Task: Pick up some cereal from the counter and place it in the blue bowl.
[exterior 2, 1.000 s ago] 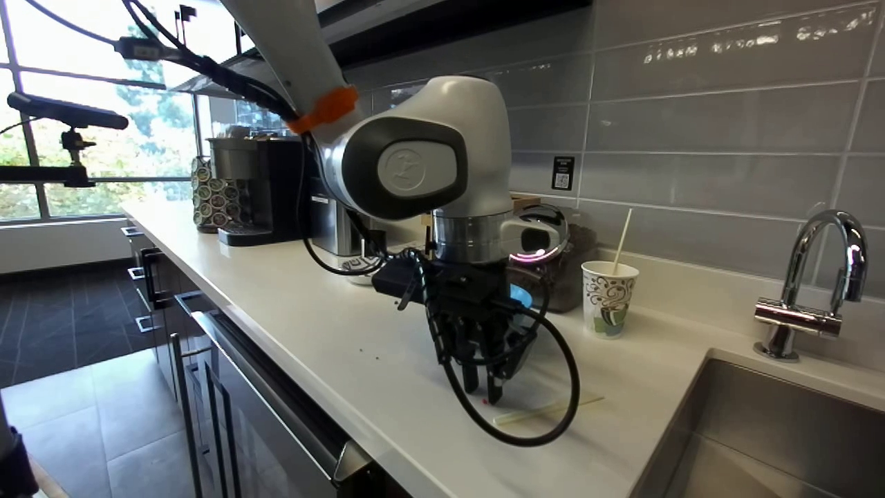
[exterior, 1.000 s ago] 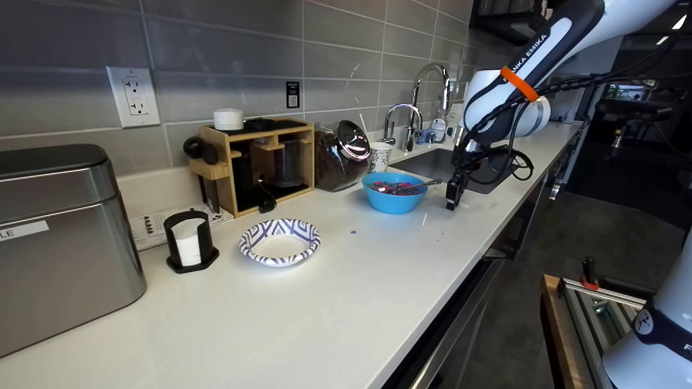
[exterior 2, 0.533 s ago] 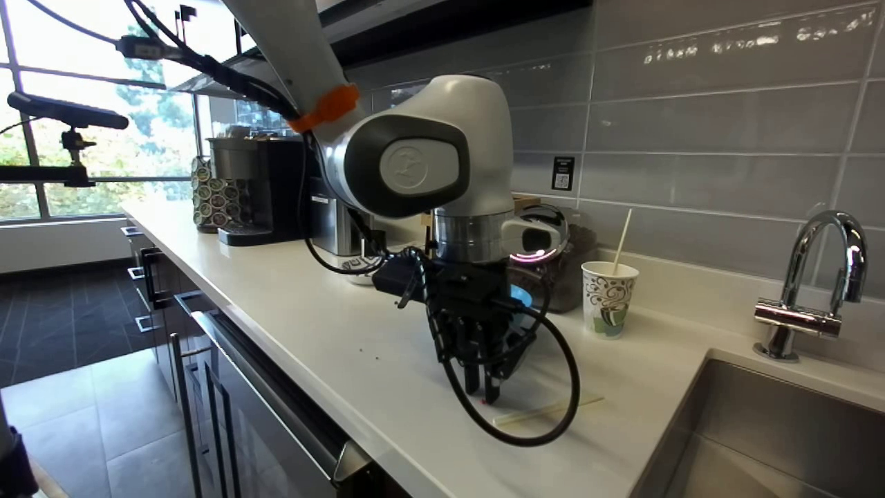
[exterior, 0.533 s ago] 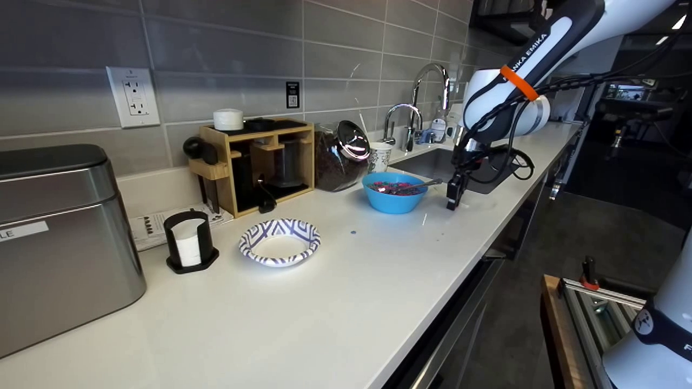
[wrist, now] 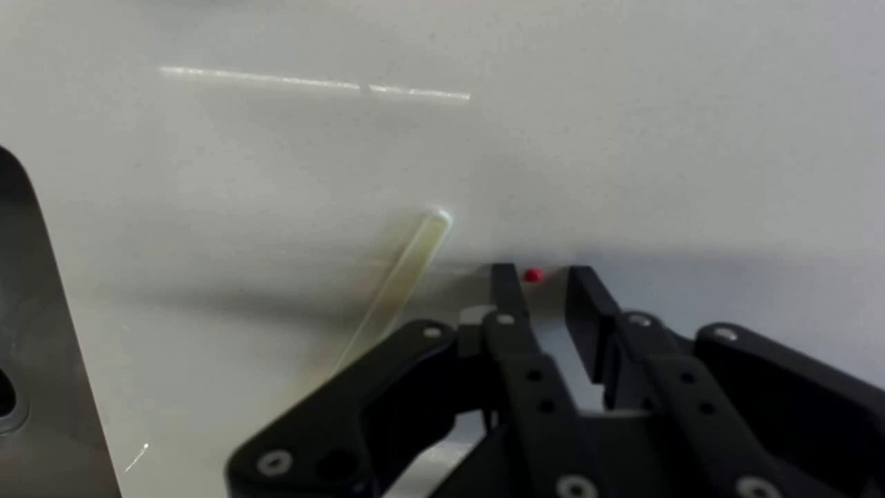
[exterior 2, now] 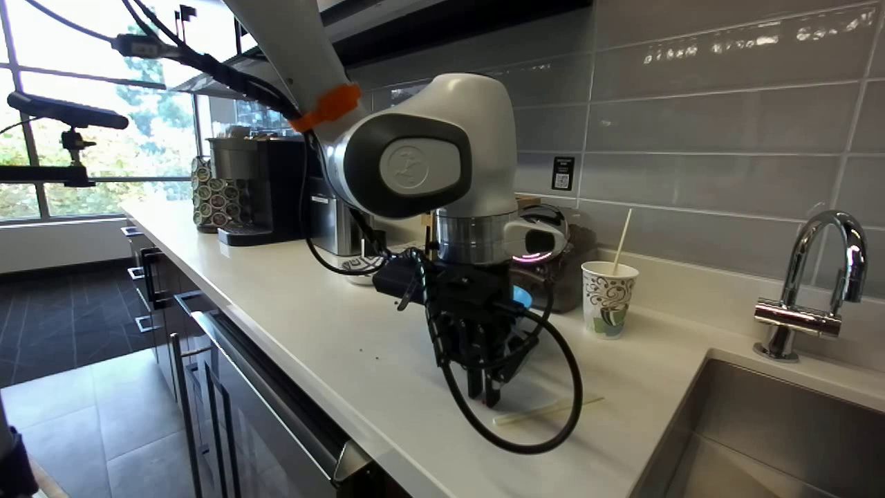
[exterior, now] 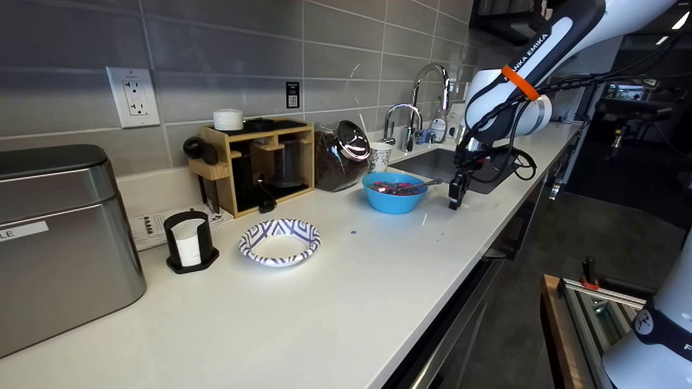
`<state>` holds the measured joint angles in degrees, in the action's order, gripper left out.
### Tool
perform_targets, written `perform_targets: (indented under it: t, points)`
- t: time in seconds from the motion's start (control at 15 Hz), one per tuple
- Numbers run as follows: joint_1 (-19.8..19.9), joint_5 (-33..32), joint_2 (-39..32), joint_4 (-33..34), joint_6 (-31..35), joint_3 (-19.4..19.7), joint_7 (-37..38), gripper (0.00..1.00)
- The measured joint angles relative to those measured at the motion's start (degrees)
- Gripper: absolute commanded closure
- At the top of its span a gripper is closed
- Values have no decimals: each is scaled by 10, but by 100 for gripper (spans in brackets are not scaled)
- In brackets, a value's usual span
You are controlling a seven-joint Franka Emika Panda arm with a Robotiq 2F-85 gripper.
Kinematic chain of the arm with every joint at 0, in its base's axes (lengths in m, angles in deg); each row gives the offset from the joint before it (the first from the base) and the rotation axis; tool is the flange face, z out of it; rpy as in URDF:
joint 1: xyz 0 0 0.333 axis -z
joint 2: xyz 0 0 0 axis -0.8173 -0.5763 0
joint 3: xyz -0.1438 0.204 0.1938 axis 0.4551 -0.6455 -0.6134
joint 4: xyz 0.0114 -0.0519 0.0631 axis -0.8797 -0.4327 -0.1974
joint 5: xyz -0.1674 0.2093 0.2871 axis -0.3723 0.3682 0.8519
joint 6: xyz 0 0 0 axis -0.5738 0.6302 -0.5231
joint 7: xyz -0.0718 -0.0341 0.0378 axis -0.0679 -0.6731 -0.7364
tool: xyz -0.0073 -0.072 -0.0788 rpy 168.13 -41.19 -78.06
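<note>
A small red cereal piece (wrist: pixel 533 275) lies on the off-white counter (exterior: pixel 324 313) between my gripper's fingertips. My gripper (wrist: pixel 542 270) points down with its tips at or close to the counter. A narrow gap stands between the jaws, and the piece is nearer the left finger. In both exterior views the gripper (exterior: pixel 455 204) (exterior 2: pixel 482 397) is low beside the blue bowl. The blue bowl (exterior: pixel 393 203) holds pink and dark contents and a metal spoon (exterior: pixel 428 183). In an exterior view the arm mostly hides the bowl (exterior 2: pixel 522 296). A blue piece (exterior: pixel 353 232) lies on the counter.
A pale straw (wrist: pixel 397 290) lies left of the fingers in the wrist view. The sink (exterior 2: pixel 781 415) is close by. A paper cup (exterior 2: pixel 608 301) and a glass jar (exterior: pixel 338 162) stand near the wall. A patterned white bowl (exterior: pixel 280 247) sits farther along the counter.
The gripper has shifted very slightly toward the sink. In an exterior view its fingertips look a little closer together. The bowl and other objects have not moved.
</note>
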<state>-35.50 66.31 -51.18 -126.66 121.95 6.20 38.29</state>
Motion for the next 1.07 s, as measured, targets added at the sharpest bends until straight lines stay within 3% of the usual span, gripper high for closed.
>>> perform_targets:
  t: [0.6, 0.87, 1.07]
  points:
    - [4, 3, 12, 5, -4, 2, 28, 100]
    - [-2, 57, 76, 13, 11, 1, 31, 100]
    - [-31, 127, 133, 11, 30, 5, 6, 100]
